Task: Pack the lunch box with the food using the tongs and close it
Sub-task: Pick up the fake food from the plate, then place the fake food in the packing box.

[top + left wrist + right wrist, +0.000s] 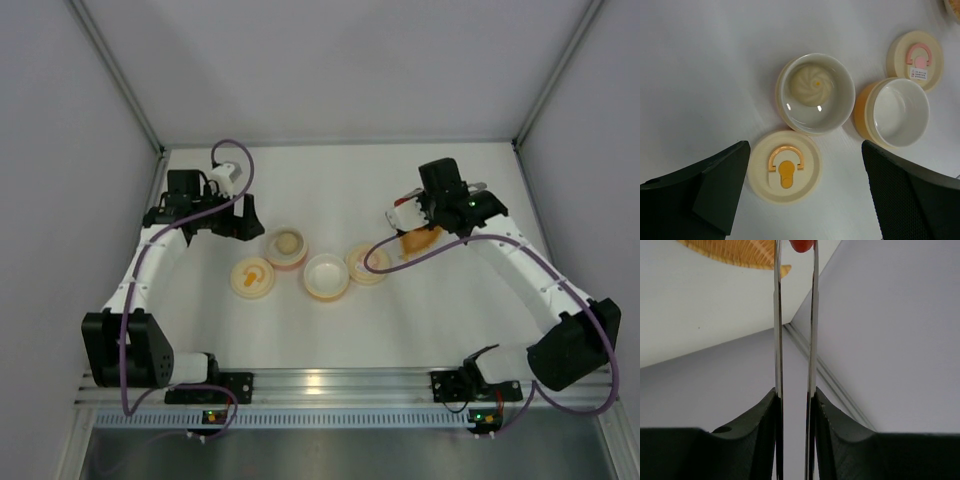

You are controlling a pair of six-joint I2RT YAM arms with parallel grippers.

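Note:
My right gripper (795, 395) is shut on the tongs (777, 340), whose two thin silver arms run up between my fingers. Their tips pinch the red-orange food piece (801, 244) just beside the orange leaf-shaped dish (735, 252). In the top view this gripper (425, 205) hangs over the dish (420, 240). The pale beige ball (811, 85) lies in one round lunch box bowl (785, 107). A second bowl (900, 112) with an orange wall holds nothing. My left gripper (805, 190) is open above a cream lid with an orange handle (785, 166).
A second cream lid with a pink handle (916, 59) lies beyond the orange-walled bowl. In the top view the bowls and lids form a row (326, 276) across the white table's middle. Grey walls enclose the table on three sides.

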